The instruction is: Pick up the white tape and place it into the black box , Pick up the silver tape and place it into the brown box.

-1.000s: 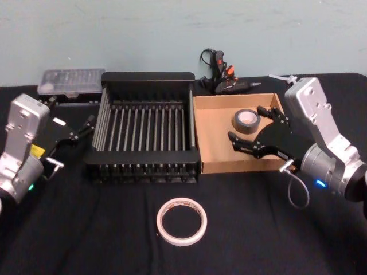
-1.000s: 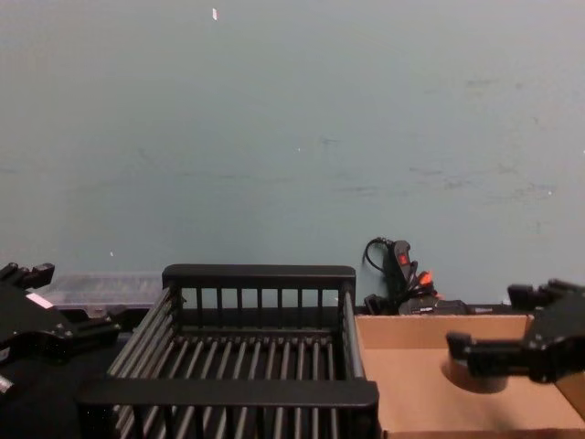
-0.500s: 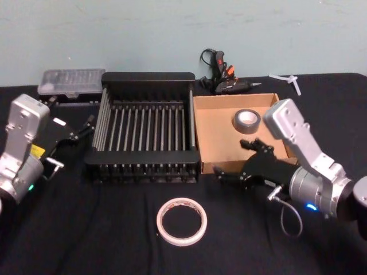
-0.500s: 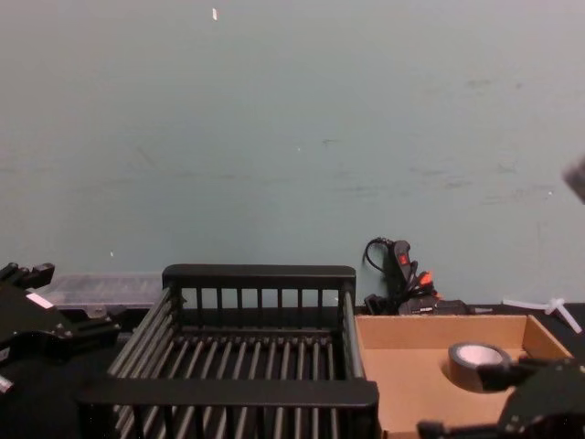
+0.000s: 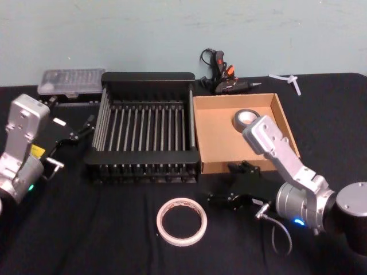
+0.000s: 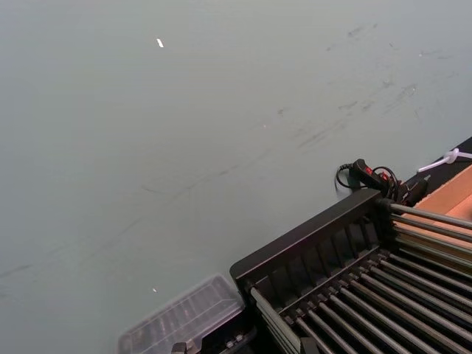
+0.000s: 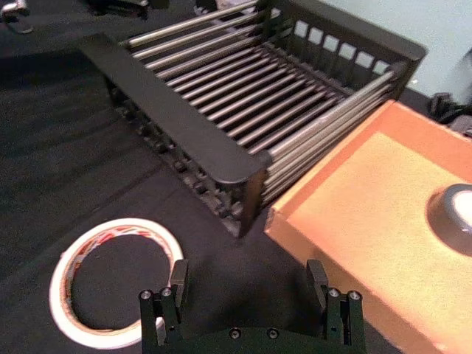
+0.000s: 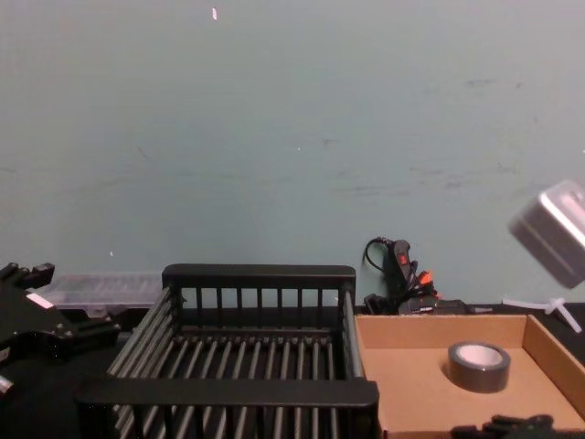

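Hovering low with spread jaws, the right gripper [image 7: 247, 284] sits just beside the white tape [image 5: 182, 221], which lies flat before the black box [image 5: 146, 164]. Its thin ring could probably skid away if one finger lands on it.

Looks like a lab/workshop test setup: bench [image 5: 86, 229] w/ black cloth, bare teal wall [image 8: 292, 137], glue gun [image 5: 221, 74] & clear parts case [image 5: 69, 82] at back.

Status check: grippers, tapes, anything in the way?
Right gripper open beside white tape. Left gripper parked. Silver tape in brown box. Nothing in the way.
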Tool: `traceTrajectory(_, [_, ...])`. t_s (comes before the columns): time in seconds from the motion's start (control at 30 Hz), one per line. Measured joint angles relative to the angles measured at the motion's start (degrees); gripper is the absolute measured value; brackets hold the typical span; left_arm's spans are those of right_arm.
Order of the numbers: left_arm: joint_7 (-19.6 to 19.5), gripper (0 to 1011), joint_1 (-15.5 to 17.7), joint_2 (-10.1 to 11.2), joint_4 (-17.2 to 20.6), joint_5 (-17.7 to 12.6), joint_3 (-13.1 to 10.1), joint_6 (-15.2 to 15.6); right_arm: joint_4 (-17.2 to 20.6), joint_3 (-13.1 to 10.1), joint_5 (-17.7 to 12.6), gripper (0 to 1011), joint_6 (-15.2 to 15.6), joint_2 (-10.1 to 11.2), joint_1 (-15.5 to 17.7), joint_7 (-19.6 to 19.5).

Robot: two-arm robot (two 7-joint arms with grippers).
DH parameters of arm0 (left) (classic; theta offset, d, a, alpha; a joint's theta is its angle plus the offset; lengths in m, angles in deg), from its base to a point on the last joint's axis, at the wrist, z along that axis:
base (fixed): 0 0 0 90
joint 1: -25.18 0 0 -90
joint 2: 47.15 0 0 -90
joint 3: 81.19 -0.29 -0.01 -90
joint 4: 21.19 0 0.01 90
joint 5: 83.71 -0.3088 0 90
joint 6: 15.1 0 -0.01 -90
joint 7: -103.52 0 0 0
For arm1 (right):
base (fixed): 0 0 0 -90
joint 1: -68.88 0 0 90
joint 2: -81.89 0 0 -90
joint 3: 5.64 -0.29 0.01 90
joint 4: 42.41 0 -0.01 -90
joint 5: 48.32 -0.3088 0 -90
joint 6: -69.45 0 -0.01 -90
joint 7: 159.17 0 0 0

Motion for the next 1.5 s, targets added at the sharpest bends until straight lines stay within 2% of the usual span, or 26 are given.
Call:
traceTrajectory(0.3, [0.0, 1001, 0.0, 0.0, 0.0, 0.0, 0.0, 0.0, 0.3, 2.6, 1.0, 1002, 2.2, -0.3, -0.5, -0.1])
traceTrajectory(0.67, [0.0, 1001, 0.0, 0.0, 0.0, 0.0, 0.0, 0.0, 0.5, 5.2, 4.2, 1002, 3.5, -1.1, -1.2, -0.3])
traceTrajectory(1.23, [0.0, 1001, 0.0, 0.0, 0.0, 0.0, 0.0, 0.0, -1.2, 5.6, 5.9, 1002, 4.6, -3.7, -1.6, 0.7])
traceTrajectory(1.5, [0.0, 1001, 0.0, 0.0, 0.0, 0.0, 0.0, 0.0, -1.6, 5.5, 5.9, 1002, 4.7, -4.0, -1.4, 1.3])
